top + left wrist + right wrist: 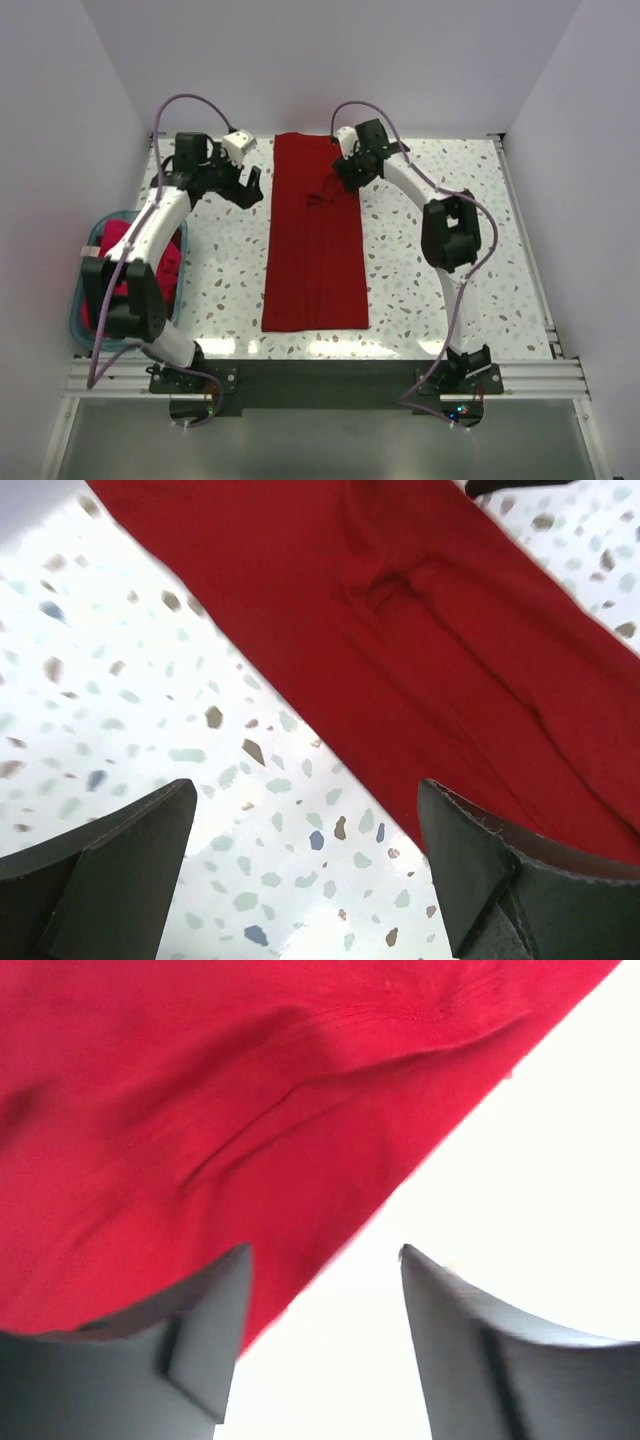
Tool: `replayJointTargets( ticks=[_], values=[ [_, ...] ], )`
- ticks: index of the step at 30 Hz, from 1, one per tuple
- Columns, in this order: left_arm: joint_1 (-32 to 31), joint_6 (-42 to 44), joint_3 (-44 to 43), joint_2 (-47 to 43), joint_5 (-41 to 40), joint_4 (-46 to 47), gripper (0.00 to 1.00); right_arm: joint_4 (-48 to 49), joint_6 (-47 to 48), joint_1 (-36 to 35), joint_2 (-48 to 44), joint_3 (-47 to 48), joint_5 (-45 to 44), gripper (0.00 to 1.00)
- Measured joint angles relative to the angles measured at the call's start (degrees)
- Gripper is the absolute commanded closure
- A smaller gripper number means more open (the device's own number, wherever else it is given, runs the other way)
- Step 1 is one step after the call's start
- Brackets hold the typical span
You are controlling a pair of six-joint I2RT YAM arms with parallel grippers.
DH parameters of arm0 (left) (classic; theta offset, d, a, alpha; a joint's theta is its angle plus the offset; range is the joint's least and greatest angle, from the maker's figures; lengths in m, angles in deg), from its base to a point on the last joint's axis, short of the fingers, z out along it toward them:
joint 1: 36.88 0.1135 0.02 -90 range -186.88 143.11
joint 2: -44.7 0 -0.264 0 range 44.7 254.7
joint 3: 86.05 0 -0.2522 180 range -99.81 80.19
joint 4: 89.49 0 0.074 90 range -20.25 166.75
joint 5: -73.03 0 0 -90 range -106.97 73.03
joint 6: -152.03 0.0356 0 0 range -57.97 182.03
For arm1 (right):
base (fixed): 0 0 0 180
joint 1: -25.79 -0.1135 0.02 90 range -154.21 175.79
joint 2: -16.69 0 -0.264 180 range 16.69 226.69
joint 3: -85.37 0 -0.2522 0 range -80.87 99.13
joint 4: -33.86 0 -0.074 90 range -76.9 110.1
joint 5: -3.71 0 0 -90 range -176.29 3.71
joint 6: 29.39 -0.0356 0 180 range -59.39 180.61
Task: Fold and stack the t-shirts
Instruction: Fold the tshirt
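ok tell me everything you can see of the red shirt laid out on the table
The red shirt is soft, deep crimson cloth, folded into a long narrow strip, no sleeves showing. It lies flat on the speckled table, running from the far edge toward the arms. Creases gather near its far end. The right pincer hangs open over its far right edge; the left pincer stands open beside it, apart.
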Motion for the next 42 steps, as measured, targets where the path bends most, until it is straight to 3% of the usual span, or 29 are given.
replayJointTargets(
  ticks=[1,2,6,10,15,18,21,25,27,28,32,42],
  values=[
    [0.1,0.9,1.5,-3.8,0.2,0.4,0.00,-0.1,0.4,0.0,-2.6,-1.9,0.7,0.23],
    [0.2,1.7,2.7,-7.6,0.3,1.2,0.00,-0.5,0.6,0.0,-6.4,-4.1,1.8,0.02],
    [0.3,3.1,6.2,-19.3,0.9,4.2,0.00,1.0,2.6,0.0,-24.4,-12.1,7.1,0.01],
    [0.3,7.5,6.9,-23.4,3.9,1.9,0.00,4.0,4.7,0.0,-42.1,-19.4,15.2,0.02],
    [0.0,25.7,8.9,-23.5,14.9,-13.0,0.00,1.3,11.7,-0.6,-54.2,-29.2,25.9,0.01],
    [-2.0,36.6,18.2,-28.2,17.5,-18.4,0.00,-3.1,19.4,-4.7,-57.7,-38.6,26.2,0.02],
    [-5.9,45.0,30.4,-36.4,18.5,-21.7,0.07,-5.9,25.8,-12.0,-61.6,-53.4,24.4,0.07],
    [-13.7,48.9,43.2,-45.9,17.2,-20.6,0.20,-8.3,31.2,-20.4,-66.5,-69.1,21.3,0.14],
    [-17.6,49.3,48.0,-48.0,15.6,-19.3,0.29,-8.3,33.8,-23.5,-68.2,-73.5,20.4,0.24],
    [-19.2,49.5,49.5,-48.1,14.9,-18.4,0.31,-8.2,34.8,-25.0,-68.5,-74.8,19.8,0.31],
    [-23.5,49.7,51.5,-44.9,12.4,-14.8,0.39,-5.3,37.5,-27.8,-67.2,-77.5,18.2,0.43],
    [-26.3,49.9,53.5,-37.5,7.5,-6.4,0.44,2.5,39.5,-30.1,-61.5,-81.8,13.6,0.50]
  ],
)
